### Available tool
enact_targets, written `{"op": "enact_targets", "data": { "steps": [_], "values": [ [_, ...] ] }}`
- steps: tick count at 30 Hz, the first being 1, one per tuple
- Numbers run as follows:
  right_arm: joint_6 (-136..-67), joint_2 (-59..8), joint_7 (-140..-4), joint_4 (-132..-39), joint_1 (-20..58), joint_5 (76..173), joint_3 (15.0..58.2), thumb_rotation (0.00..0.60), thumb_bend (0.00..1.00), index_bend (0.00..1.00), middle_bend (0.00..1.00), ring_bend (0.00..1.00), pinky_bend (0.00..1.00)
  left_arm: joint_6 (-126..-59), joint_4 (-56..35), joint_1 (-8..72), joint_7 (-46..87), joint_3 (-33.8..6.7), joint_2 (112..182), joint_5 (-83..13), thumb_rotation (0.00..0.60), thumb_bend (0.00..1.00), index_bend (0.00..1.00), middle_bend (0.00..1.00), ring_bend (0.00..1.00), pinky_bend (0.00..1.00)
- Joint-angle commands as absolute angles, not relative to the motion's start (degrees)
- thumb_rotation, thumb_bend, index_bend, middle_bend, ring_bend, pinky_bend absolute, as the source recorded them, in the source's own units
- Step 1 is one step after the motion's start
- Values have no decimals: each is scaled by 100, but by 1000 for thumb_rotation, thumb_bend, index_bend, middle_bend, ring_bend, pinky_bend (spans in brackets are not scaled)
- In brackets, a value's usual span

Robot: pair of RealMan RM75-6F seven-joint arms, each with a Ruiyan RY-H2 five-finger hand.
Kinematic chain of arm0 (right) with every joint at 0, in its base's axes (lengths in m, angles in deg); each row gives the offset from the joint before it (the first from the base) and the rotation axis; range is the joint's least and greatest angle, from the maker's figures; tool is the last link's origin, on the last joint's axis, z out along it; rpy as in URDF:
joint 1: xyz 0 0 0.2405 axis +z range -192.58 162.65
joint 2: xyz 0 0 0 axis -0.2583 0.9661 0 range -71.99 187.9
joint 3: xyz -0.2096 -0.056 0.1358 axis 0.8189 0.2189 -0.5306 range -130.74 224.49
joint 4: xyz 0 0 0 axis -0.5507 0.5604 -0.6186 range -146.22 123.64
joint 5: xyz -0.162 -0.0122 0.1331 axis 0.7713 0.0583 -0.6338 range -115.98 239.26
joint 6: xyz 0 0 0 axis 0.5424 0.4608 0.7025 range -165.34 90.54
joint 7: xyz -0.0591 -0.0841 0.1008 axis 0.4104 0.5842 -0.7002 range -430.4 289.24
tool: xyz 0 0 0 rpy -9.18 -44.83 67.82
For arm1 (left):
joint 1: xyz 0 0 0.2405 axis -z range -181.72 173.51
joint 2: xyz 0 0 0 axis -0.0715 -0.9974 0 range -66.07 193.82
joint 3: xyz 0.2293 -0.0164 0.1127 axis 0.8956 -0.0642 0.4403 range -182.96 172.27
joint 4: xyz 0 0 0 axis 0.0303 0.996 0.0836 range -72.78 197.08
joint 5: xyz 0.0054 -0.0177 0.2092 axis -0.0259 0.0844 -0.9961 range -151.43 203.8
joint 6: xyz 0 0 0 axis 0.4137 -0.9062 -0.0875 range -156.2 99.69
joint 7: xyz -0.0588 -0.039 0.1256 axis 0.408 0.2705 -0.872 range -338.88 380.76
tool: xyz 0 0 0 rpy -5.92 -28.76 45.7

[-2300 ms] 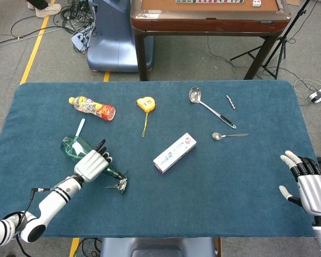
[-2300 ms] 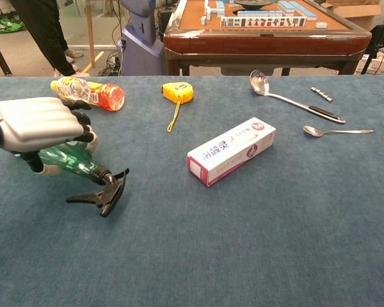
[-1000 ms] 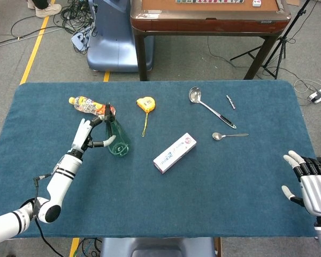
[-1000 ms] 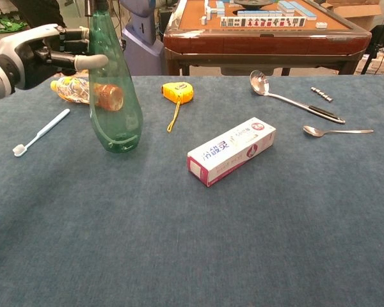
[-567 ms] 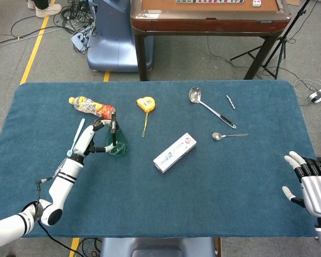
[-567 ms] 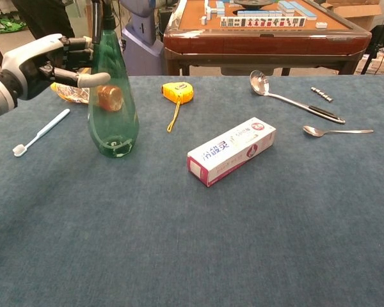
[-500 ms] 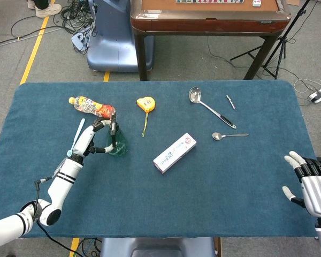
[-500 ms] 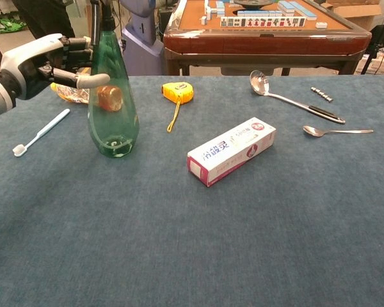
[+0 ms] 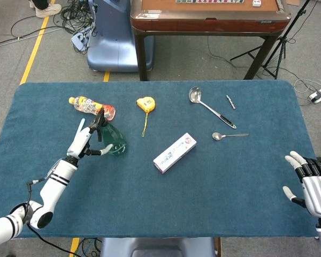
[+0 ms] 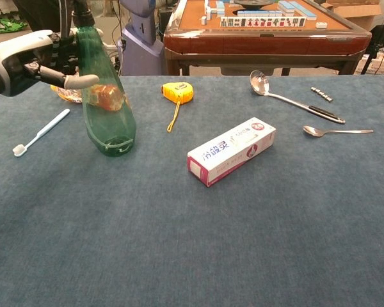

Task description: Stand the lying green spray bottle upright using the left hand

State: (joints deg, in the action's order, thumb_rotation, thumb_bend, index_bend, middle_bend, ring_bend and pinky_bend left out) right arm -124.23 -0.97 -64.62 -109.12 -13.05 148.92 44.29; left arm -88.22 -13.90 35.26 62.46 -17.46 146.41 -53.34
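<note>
Near the table's left side, the left hand [image 10: 27, 62] has opened around the green spray bottle [image 10: 102, 105] at its upper body, base on the cloth but leaning left, so settling it vertical and drawing the hand away comes next; the right hand [image 9: 310, 184] rests open.

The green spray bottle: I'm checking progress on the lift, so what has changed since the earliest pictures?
The green spray bottle lay on its side under the left robot hand; that hand raised it and set it base-down further back, near the orange drink bottle. It now leans slightly, the opened hand still near the neck. A toothbrush it covered now shows. The right robot hand, toothpaste box and spoons stayed put.
</note>
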Motion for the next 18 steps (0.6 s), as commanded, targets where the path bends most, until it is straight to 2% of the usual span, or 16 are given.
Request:
{"op": "enact_targets", "data": {
  "steps": [1,10,18],
  "values": [
    [-12413,-94,-6482,-10897,-1300,14880,4421,600,214,178,144,136,160,-8898,-1505,3415,6108,-1643,14471,-5416,600,328,3,66,0,0],
    [-12280,-77,-6588,-10833,-1224,14806,4377,600,214,178,144,136,160,-9006,-2135,2945,5067,-1319,13730,-5209,600,328,8,64,0,0],
    [-12141,-79,-6807,-10702,-1097,14861,4346,600,214,178,148,136,160,-9784,-2843,2306,3356,-1316,13392,-4476,600,328,68,64,0,0]
  ]
}}
